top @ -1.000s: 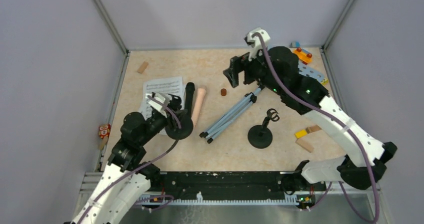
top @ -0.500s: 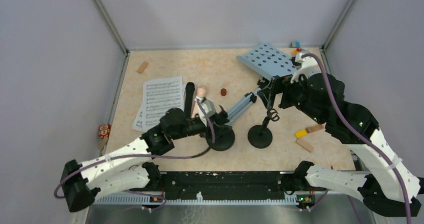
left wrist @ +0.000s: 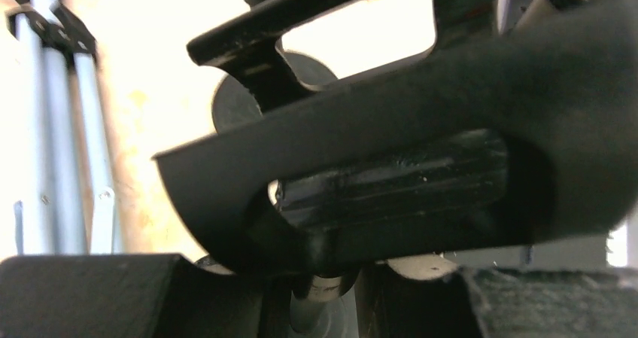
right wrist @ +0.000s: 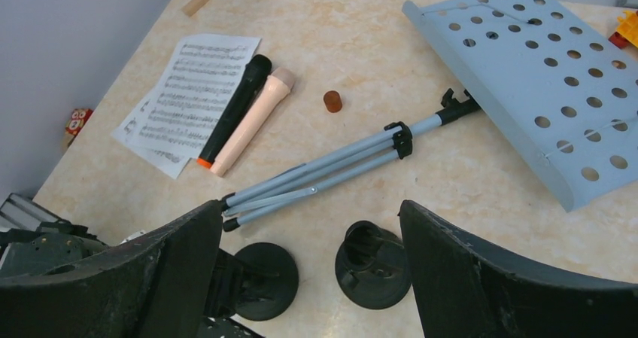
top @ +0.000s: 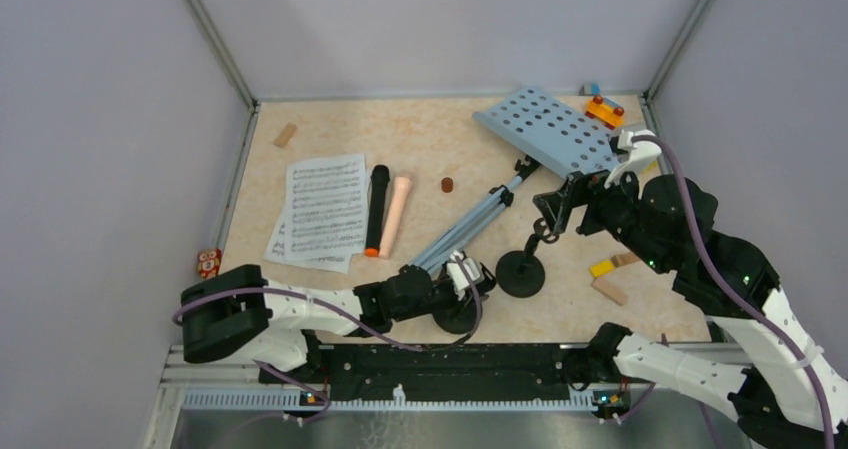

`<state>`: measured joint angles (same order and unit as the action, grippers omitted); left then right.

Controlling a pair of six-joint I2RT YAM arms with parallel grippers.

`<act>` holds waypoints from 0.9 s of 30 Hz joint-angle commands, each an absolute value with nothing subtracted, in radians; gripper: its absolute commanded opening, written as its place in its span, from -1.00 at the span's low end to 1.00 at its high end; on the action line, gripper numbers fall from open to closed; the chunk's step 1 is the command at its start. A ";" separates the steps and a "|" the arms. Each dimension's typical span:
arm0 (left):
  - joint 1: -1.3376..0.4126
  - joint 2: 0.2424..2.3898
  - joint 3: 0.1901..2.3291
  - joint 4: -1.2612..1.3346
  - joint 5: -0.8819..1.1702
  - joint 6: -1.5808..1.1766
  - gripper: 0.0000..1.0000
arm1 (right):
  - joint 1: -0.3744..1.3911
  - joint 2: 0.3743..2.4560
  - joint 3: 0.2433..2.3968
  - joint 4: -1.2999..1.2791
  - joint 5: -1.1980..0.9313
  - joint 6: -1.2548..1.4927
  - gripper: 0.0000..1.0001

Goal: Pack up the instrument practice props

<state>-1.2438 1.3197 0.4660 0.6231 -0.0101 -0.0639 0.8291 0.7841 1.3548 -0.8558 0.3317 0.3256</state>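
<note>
Left pincer (top: 470, 284): closed on the upright stem of one black round-based mic holder (top: 455, 317), near the front edge of the desk (top: 400, 129). Gripping the stem should keep the heavy base level. Right pincer (top: 556, 201): wide open, empty, above the second black round-based mic holder (top: 522, 271), probably lining up on it. Light-blue perforated music rack (top: 548, 129), black microphone (top: 377, 209), beige microphone (top: 398, 214) and white sheet-music pages (top: 322, 209) lie unpacked behind.

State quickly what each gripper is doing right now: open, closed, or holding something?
Left gripper: closed on the mic holder.
Right gripper: jaws open, holding nothing.
</note>
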 commanded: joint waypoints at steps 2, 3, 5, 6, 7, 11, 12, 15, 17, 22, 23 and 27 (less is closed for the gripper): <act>-1.244 1.397 0.461 1.026 -0.146 -0.008 -0.84 | 0.835 0.764 1.326 -0.832 0.303 0.299 0.72; -1.243 1.415 0.458 1.066 -0.164 0.015 -0.82 | 0.835 0.760 1.318 -0.828 0.300 0.298 0.72; -1.237 1.455 0.456 1.123 -0.178 0.048 -0.65 | 0.835 0.753 1.299 -0.818 0.293 0.297 0.72; -1.235 1.474 0.458 1.146 -0.193 0.054 -0.54 | 0.835 0.749 1.292 -0.813 0.290 0.296 0.72; -1.230 1.502 0.461 1.170 -0.210 0.057 -0.42 | 0.835 0.746 1.287 -0.809 0.288 0.296 0.72; -1.213 1.555 0.472 1.203 -0.278 0.069 -0.09 | 0.835 0.741 1.282 -0.815 0.284 0.295 0.72; -1.210 1.558 0.472 1.197 -0.293 0.071 0.00 | 0.834 0.739 1.284 -0.819 0.284 0.296 0.72; -1.205 1.539 0.467 1.158 -0.315 0.064 0.32 | 0.835 0.735 1.284 -0.825 0.284 0.296 0.71; -1.203 1.516 0.463 1.110 -0.309 0.057 0.52 | 0.835 0.732 1.282 -0.827 0.289 0.295 0.72; -1.204 1.391 0.448 0.938 -0.273 0.005 0.97 | 0.835 0.754 1.309 -0.845 0.332 0.330 0.73; -1.205 1.339 0.451 0.868 -0.238 0.013 0.97 | 0.835 0.772 1.328 -0.865 0.335 0.344 0.73; -1.209 1.176 0.456 0.601 -0.224 -0.075 0.97 | 0.834 0.895 1.403 -0.950 0.342 0.365 0.79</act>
<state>-1.2079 1.3262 0.4500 0.8398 -0.2504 0.0132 0.8291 0.7952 1.3224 -0.8989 0.3115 0.3344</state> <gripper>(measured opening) 0.987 0.885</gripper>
